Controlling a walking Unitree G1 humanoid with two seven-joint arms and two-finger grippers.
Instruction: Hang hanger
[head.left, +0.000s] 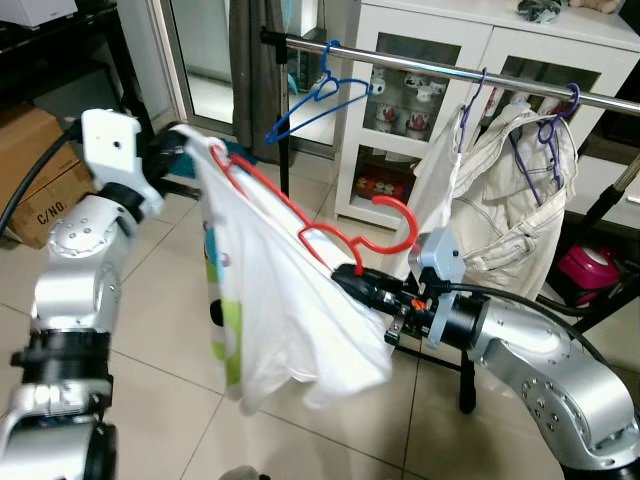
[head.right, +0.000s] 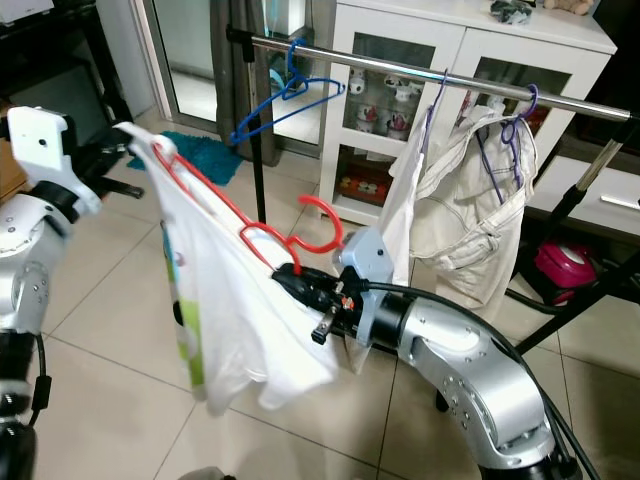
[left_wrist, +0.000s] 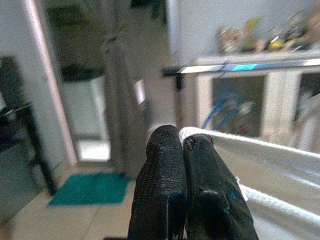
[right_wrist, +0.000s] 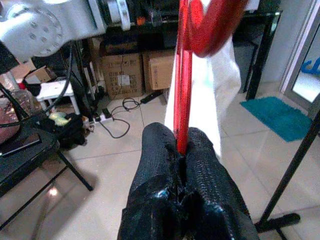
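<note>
A red hanger (head.left: 335, 215) carrying a white shirt (head.left: 280, 310) is being held up in the air between both arms, in front of and below the steel clothes rail (head.left: 440, 75), apart from it. The right gripper (right_wrist: 182, 145) is being kept pressed shut on the red hanger's wire, near its lower end just below the hook; the hook is being pointed up toward the rail. The left gripper (left_wrist: 182, 145) is being kept pinched together on the white shirt at the hanger's upper shoulder end. The shirt is being draped down between the arms above the tiled floor (head.left: 160, 340). A blue hanger (head.left: 320, 95) and purple hangers (head.left: 545, 140) with pale garments (head.left: 500, 220) are being carried by the rail.
</note>
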